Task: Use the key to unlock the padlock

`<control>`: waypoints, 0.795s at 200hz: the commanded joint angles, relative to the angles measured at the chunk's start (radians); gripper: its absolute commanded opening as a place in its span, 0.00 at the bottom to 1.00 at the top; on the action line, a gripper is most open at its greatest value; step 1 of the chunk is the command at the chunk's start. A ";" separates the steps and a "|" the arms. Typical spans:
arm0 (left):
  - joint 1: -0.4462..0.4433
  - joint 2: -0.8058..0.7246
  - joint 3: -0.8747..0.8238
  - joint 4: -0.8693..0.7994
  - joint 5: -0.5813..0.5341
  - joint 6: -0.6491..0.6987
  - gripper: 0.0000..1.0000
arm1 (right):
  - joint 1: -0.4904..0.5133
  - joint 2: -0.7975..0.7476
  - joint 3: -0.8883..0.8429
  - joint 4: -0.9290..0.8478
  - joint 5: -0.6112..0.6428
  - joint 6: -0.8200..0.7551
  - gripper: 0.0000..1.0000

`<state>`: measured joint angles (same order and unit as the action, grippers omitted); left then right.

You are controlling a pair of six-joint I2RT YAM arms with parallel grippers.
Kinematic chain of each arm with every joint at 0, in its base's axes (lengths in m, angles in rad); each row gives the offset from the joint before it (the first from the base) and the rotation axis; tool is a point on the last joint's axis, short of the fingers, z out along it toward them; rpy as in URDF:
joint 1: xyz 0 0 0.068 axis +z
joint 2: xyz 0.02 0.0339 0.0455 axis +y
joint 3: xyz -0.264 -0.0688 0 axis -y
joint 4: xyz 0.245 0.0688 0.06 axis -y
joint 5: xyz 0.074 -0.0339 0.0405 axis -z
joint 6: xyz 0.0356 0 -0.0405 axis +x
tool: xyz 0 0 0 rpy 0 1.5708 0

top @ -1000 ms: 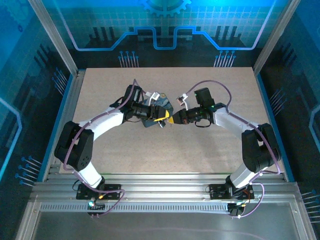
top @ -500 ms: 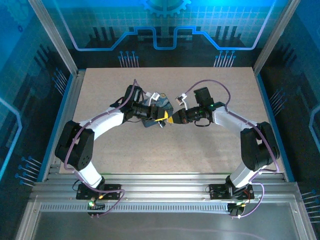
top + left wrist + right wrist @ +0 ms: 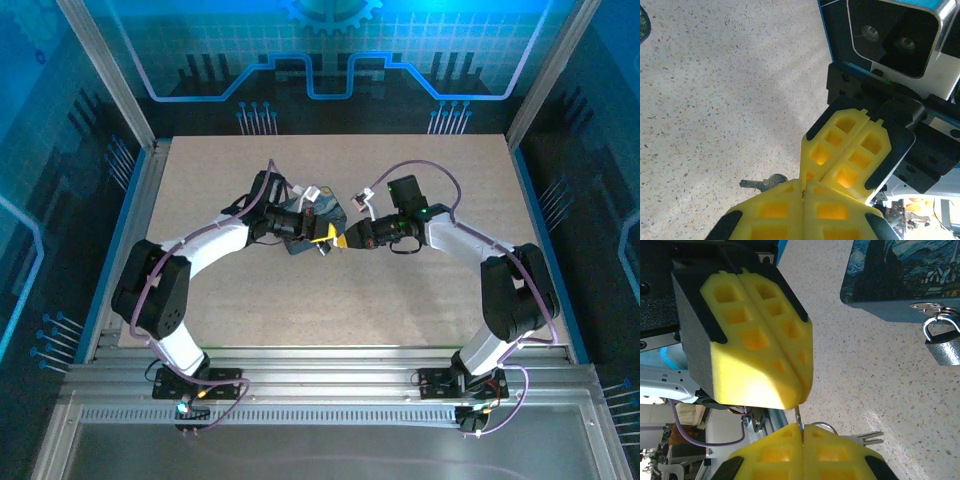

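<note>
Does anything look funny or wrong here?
A bit odd: the left yellow-padded gripper and right yellow-padded gripper are both shut, tip to tip, on one thin silvery key. Its wire ring with spare keys sticks out to one side. The small grey padlock hangs, shackle closed, on the dark painted box.

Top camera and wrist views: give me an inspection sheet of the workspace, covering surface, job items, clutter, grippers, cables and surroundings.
Surface: speckled beige table.
Padlock: closed, hanging on the hasp of the box.
Keys: small bunch on a ring, beside the jaw tips.
Clutter: nothing seen.
Grippers: left gripper and right gripper both shut, tip to tip; the right jaws pinch a thin piece of the keys.
Cables: purple leads looped along both arms.
Surroundings: aluminium frame, blue-lit panels.
</note>
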<state>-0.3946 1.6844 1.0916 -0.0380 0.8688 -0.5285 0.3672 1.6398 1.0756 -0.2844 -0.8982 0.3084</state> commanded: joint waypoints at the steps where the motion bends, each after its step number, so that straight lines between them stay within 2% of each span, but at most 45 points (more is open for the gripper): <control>1: 0.001 0.006 -0.003 0.055 -0.024 -0.030 0.00 | -0.011 0.007 0.022 -0.012 -0.027 -0.013 0.00; 6: 0.001 0.006 -0.006 0.064 -0.029 -0.037 0.00 | -0.014 0.005 0.019 -0.004 -0.032 -0.006 0.01; 30: 0.003 0.005 -0.020 0.115 -0.068 -0.079 0.00 | -0.039 -0.024 -0.013 0.056 -0.036 0.062 0.27; 46: 0.003 0.007 -0.026 0.161 -0.090 -0.115 0.00 | -0.060 -0.060 -0.056 0.143 -0.026 0.161 0.37; 94: 0.003 0.027 -0.022 0.246 -0.148 -0.207 0.00 | -0.064 -0.173 -0.230 0.466 0.110 0.545 0.48; 159: 0.003 0.032 -0.045 0.320 -0.168 -0.275 0.00 | -0.035 -0.162 -0.309 0.731 0.229 0.740 0.47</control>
<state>-0.3954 1.7096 1.0668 0.2344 0.7185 -0.7719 0.3161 1.4708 0.7765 0.2871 -0.7277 0.9318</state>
